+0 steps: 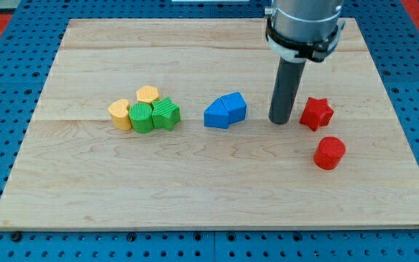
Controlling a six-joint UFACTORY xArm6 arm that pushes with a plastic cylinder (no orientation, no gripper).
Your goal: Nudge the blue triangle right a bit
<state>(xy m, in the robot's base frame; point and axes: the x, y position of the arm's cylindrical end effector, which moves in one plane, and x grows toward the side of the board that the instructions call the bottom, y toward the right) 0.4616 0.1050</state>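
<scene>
Two blue blocks sit touching near the board's middle: a blue block [215, 114] on the left, roughly triangular, and a blue block [233, 106] on the right, more like a cube. My tip [279, 121] rests on the board to the right of the blue pair, a short gap away from them. A red star [316, 113] lies just right of my tip.
A red cylinder [329, 153] lies below the red star. At the view's left is a cluster: a yellow heart [120, 113], a yellow hexagon [148, 94], a green cylinder [142, 117] and a green block [166, 113]. The wooden board [195, 196] ends in blue pegboard.
</scene>
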